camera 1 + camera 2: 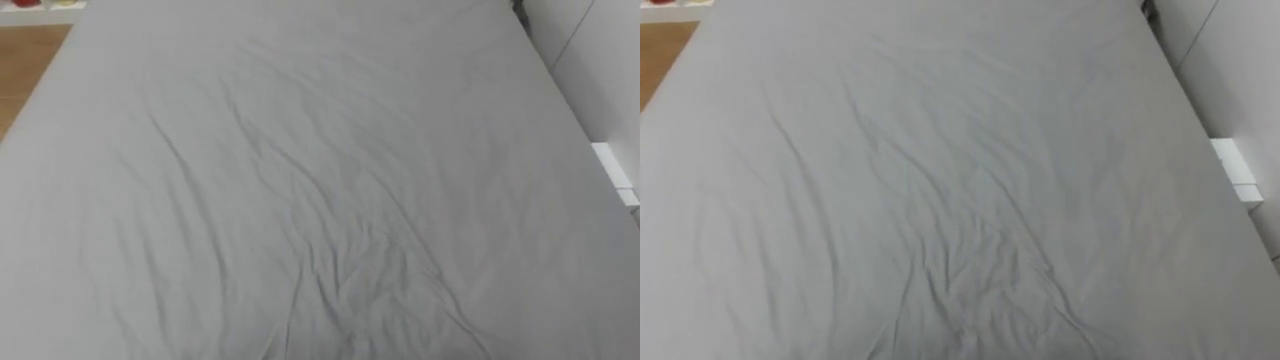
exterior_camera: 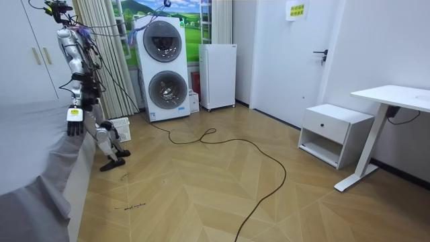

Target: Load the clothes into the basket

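I am looking down on a grey bed sheet [image 1: 320, 190], lying wrinkled and bare; I cannot tell where the clothes are. In the room view the robot is standing at the bed's corner, one hand [image 2: 74, 126] hanging by the mattress edge, too small to tell spread from curled, or left from right. The white basket [image 2: 121, 128] is sitting on the floor near its feet, toward the room view's right, away from the bed.

bed [image 1: 300, 180]: flat wrinkled sheet, open reach all over | right: white wall [image 1: 600, 60] runs tight along edge | far-left: wood floor [image 1: 25, 60]
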Available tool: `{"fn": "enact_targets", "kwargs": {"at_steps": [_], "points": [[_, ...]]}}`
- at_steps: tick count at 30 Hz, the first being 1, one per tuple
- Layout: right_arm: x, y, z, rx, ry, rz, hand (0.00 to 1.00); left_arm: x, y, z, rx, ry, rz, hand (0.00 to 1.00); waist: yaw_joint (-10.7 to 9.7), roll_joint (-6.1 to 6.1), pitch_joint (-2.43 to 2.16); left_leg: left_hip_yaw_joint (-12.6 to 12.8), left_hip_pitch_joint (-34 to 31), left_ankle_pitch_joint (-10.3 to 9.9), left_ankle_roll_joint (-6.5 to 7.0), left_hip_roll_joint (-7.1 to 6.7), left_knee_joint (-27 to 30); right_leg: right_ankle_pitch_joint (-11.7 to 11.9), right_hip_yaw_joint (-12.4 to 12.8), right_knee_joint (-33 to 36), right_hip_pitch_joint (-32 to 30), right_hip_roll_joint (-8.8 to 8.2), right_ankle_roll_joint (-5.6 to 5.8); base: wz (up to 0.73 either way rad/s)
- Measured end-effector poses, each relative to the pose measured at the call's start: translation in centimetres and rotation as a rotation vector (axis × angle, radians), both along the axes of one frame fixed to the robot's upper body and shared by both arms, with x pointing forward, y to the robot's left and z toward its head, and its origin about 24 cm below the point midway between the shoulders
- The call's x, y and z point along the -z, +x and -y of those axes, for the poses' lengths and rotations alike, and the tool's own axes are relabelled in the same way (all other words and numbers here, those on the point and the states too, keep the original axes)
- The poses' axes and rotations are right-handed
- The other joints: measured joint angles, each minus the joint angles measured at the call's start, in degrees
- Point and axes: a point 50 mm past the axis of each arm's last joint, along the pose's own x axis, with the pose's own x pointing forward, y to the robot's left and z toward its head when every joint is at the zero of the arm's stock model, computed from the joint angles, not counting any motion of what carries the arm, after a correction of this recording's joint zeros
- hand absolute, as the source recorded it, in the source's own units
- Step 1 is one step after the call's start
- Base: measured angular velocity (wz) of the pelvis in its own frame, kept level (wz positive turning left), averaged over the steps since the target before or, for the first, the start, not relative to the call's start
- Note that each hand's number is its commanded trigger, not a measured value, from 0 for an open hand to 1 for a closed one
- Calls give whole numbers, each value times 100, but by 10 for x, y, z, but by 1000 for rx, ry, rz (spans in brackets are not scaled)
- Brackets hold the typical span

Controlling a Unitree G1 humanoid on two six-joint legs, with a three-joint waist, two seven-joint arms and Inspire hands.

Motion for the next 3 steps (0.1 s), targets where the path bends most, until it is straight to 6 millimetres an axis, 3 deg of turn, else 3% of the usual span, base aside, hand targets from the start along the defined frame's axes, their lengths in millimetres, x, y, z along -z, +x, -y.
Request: {"fn": "enact_targets", "kwargs": {"at_steps": [3], "points": [[0, -1, -1, -5, 18, -2, 0, 0, -1, 0, 0, -1, 1, 0, -2, 1, 0, -6, 2, 0, 1, 0, 0, -1, 5, 2, 5, -1, 1, 0]]}}
